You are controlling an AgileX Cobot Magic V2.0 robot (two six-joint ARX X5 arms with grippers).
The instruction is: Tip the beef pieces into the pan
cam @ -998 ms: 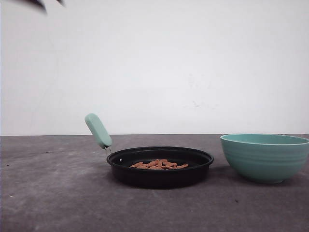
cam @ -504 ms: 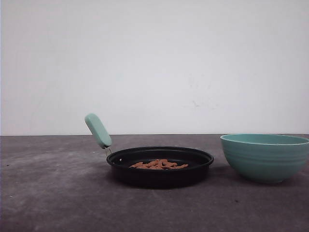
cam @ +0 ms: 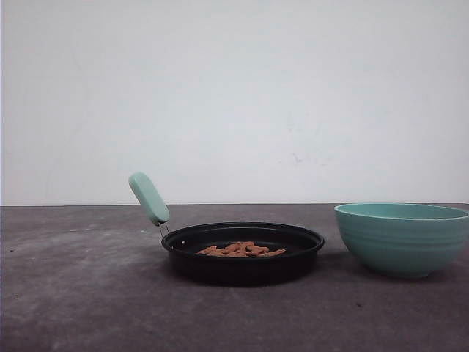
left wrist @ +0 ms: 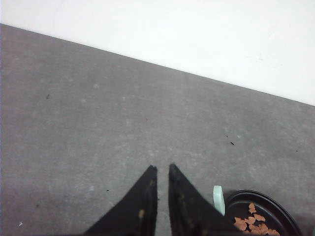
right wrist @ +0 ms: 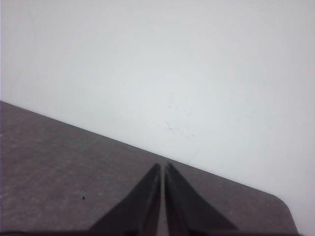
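A: Where does the pan [cam: 243,253] sit?

B: On the grey table [cam: 73,293], near the middle of the front view, resting flat. Its mint handle [cam: 149,198] sticks out toward ten o'clock and rises off the rim, so the pan's long axis runs from upper left to lower right.

A: And the beef pieces [cam: 240,250]?

B: A low heap inside the pan, on its floor. The strips lie every which way.

A: What's at three o'clock of the pan?

B: A teal bowl [cam: 402,237], near it but apart.

A: The pincers?

B: The left gripper [left wrist: 162,169] is nearly closed, a thin slit between the fingertips, holding nothing. In its wrist view the pan's edge shows beside the fingers. The right gripper [right wrist: 163,166] is the same: tips almost meeting, empty, above bare table.

A: Any change from a second ago?

B: A dark blurred shape at the top left corner of the front view is gone. Pan, beef and bowl have not moved.
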